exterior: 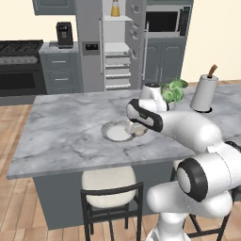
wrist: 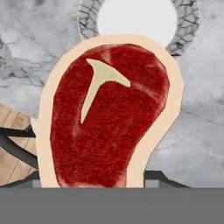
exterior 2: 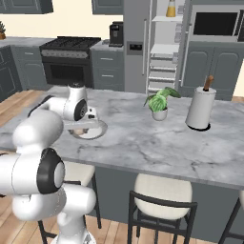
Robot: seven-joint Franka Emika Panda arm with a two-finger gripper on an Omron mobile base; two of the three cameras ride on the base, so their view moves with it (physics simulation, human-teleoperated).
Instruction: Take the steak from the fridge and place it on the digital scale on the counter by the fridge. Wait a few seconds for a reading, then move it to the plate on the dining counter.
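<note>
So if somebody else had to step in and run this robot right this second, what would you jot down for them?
Gripper: shut on the steak, held low over the plate.
Plate sits on the dining counter, well back from its front edge.
Fridge: right door stands open, shelves showing.
Done: steak is out of the fridge and carried to the island. Whether it was weighed cannot be told from here.
Left: lower the steak onto the plate, open the gripper, pull the arm back.

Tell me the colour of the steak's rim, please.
Pale tan around the dark red steak, clearest in the hand view.
</note>
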